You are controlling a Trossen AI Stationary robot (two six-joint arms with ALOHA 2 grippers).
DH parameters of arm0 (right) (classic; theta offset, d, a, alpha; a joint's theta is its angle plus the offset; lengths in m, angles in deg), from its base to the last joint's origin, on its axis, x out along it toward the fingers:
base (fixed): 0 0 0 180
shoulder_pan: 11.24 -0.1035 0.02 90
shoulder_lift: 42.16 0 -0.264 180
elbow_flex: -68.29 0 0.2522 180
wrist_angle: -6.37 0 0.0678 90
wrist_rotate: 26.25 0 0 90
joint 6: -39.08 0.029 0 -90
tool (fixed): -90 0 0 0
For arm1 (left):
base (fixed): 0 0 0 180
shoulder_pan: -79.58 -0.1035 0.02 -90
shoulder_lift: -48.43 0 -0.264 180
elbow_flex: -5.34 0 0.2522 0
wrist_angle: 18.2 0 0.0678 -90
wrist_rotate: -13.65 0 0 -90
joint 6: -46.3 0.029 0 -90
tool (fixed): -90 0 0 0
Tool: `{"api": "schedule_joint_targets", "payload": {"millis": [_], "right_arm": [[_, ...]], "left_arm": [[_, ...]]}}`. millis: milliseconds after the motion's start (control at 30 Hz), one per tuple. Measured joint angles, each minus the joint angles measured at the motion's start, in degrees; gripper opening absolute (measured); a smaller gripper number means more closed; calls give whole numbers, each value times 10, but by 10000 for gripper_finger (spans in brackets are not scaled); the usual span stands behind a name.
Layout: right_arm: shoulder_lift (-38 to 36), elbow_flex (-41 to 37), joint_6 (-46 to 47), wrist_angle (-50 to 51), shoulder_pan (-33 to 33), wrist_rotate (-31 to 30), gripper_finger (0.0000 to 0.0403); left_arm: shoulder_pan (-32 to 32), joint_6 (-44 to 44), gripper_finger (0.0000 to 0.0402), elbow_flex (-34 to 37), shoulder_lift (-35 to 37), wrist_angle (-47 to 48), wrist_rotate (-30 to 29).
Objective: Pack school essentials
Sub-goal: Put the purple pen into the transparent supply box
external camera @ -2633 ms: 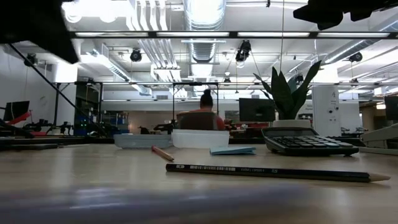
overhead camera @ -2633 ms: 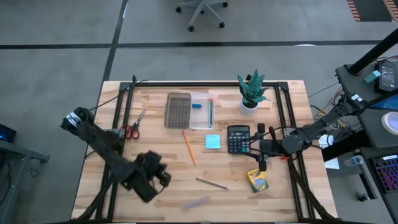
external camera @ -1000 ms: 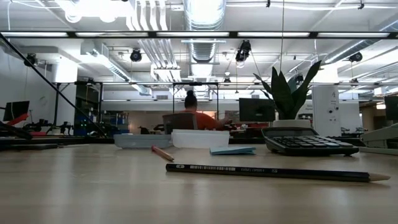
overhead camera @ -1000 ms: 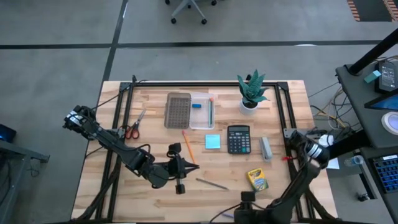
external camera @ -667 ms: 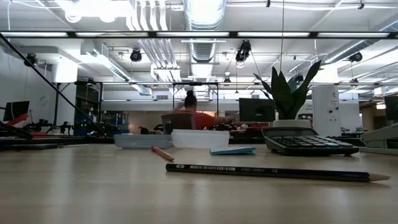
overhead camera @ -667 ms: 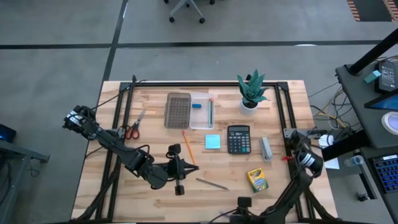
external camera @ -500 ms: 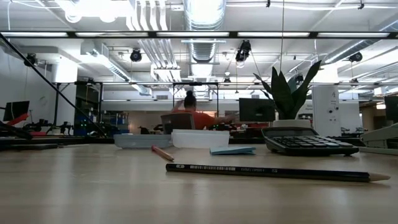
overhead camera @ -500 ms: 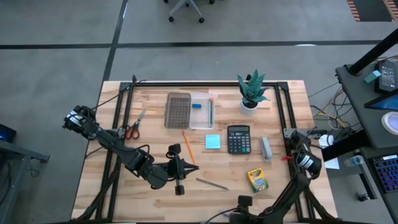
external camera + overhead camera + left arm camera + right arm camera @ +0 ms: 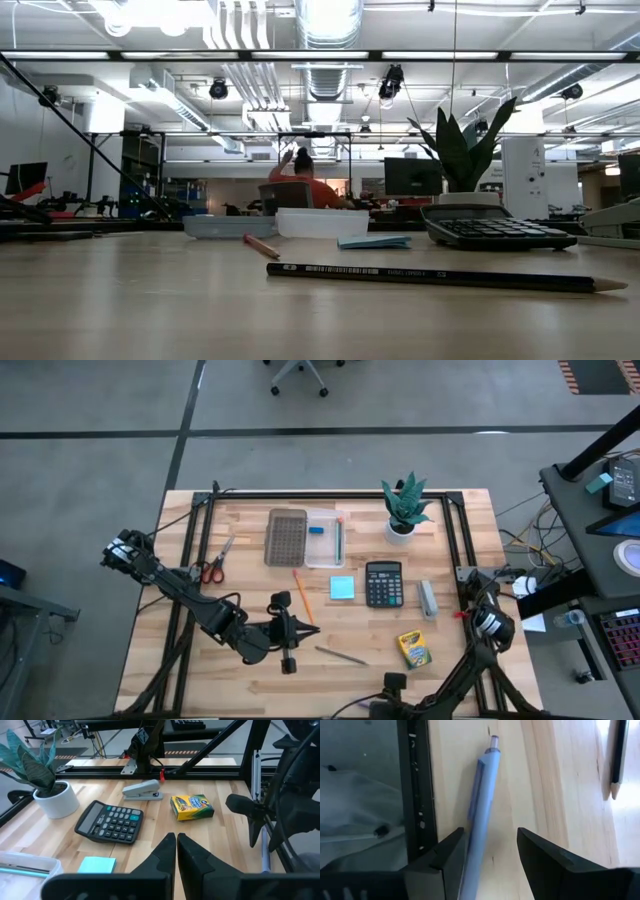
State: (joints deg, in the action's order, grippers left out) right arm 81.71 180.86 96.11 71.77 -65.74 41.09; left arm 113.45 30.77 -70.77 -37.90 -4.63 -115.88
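At the worktop's near edge, the right hand hangs with its fingers parted on either side of a blue pen lying just beside the dark frame rail; whether they touch it cannot be told. The left hand, fingers pressed together and empty, is held well above open wood between the orange pencil and the dark pencil. The crayon box, blue sticky pad and red-handled scissors lie well apart.

Potted plant stands at the table's far edge. Calculator sits near it, brown tray further left.
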Motion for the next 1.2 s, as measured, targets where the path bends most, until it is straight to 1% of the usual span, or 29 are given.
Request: {"api": "schedule_joint_targets", "payload": {"millis": [100,200,300,433,467,567,667,833,933,1067,1200], "right_arm": [[-2,-11,0,-2,0,-2,168],[-3,-20,-1,3,4,-4,146],[-4,-24,-3,1,6,-3,102],[-4,-25,-14,3,9,-2,34],[-5,-25,-18,4,10,0,24],[-7,-25,-31,7,14,4,23],[-15,-27,-47,32,19,4,24],[-46,-28,-66,93,34,0,24],[-66,-28,-94,103,46,-3,24],[-98,-28,-126,104,68,-13,24],[-136,-27,-132,108,109,-30,24]], "left_arm": [[0,17,0,0,0,-3,0],[0,29,0,0,0,-14,0],[-1,35,0,-2,2,-16,-1],[-1,73,0,-2,3,-32,-18],[-1,78,0,-2,3,-35,-25],[-2,97,0,-5,4,-40,-31],[-2,110,0,-4,9,-42,-35],[-2,144,0,3,29,-41,-45],[-4,166,0,18,48,-48,-45],[-11,206,0,69,72,-123,-45],[-28,283,0,127,96,-243,-45]]}}
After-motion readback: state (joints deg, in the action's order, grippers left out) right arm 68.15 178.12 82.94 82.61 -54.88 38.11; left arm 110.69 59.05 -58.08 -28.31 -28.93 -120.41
